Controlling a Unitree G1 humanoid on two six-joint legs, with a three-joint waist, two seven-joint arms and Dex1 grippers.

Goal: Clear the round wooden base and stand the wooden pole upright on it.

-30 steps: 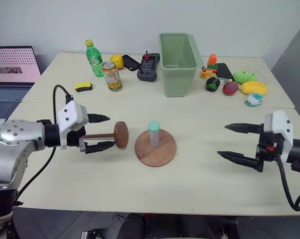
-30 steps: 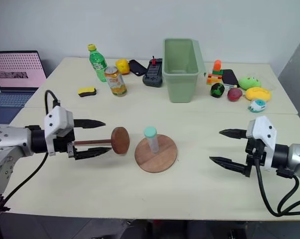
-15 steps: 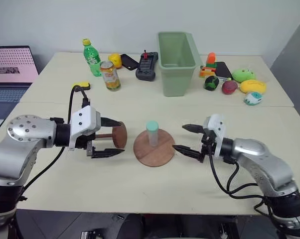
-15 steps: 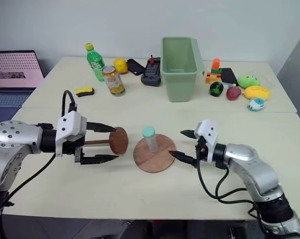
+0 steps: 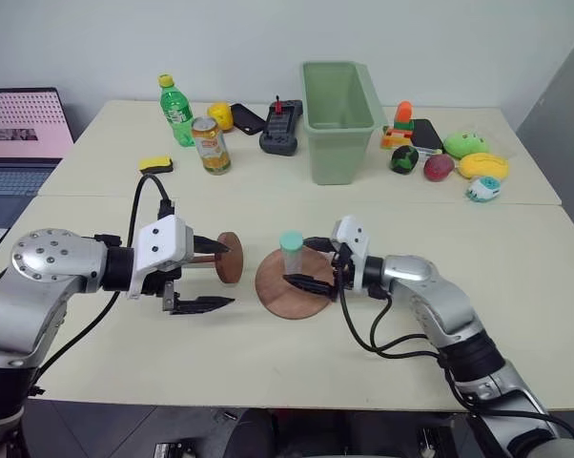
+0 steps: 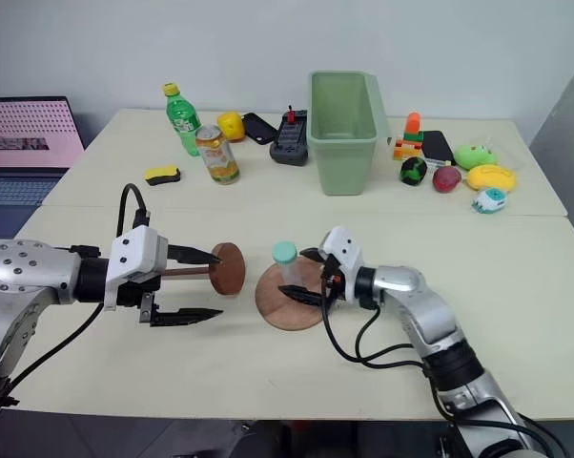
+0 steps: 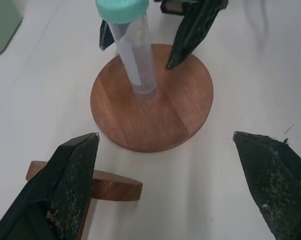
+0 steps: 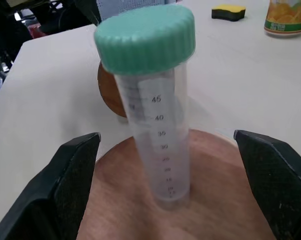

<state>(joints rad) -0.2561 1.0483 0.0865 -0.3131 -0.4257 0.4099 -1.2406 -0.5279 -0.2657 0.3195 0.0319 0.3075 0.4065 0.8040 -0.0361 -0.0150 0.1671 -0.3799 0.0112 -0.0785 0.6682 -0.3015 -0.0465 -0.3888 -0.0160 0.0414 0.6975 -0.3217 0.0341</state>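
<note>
**Clearing the tube off the base comes first**

Reaching in with your right gripper [image 5: 304,262], you have its two fingers spread wide, one on each side of the clear tube [image 5: 292,256] with the mint-green cap, and not yet touching it. The tube stands upright near the middle of the round wooden base [image 5: 295,284], which lies flat on the table [image 5: 268,353] in front of you. Judging by its look, the tube is light, smooth plastic with a narrow foot, so it will likely tip or slide if one finger meets it before the other. Take it on the wall below the cap and close evenly from both sides.

Your left gripper [image 5: 211,274] is also open and empty, with its fingers standing apart. The wooden pole [image 5: 220,258] lies on its side just left of the base, its disc end towards the base and its thin rod running back between your left fingers. It looks stiff and light, but the rod is slender and round, so it may roll or swivel in the grip. Hold the rod close to the disc, where you will have most control when turning it upright.
</note>
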